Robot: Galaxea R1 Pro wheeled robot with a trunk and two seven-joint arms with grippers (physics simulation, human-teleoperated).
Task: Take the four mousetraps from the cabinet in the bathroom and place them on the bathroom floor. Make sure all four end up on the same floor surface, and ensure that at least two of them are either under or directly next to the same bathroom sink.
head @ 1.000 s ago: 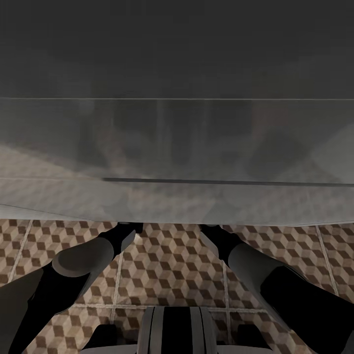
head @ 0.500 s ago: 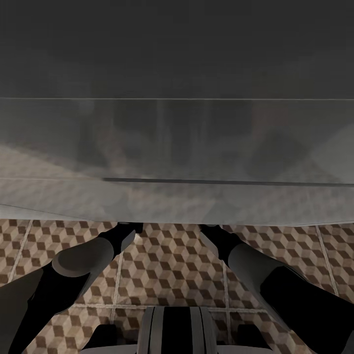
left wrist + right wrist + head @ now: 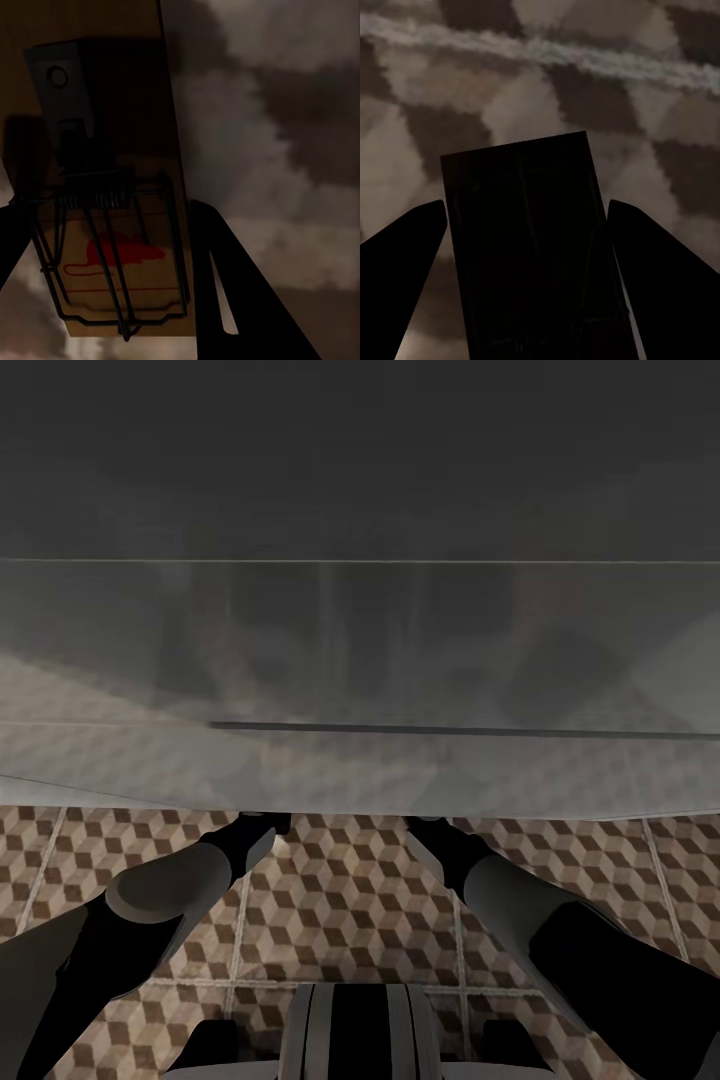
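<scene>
robot base: its dark front (image 3: 360, 1030) sits at the near edge of the head view, over the bathroom floor (image 3: 350, 900).
arms: the left arm (image 3: 150, 910) and right arm (image 3: 540, 920) both reach forward and pass under the near edge of a pale grey unit (image 3: 360, 760), probably the bathroom sink.
left gripper: left gripper (image 3: 112, 292) grasps a mousetrap (image 3: 112, 247), a wooden board with spring, wire bar and red print; its long axis runs along the fingers.
right gripper: right gripper (image 3: 529, 277) grasps a dark mousetrap (image 3: 529, 247), long axis also along the fingers, over cube-pattern tile.
key relation: both traps lie in the grippers under the unit's edge, so the floor is straight below; neither arm looks clearly nearer.
next move: likely lowering and letting go.
</scene>
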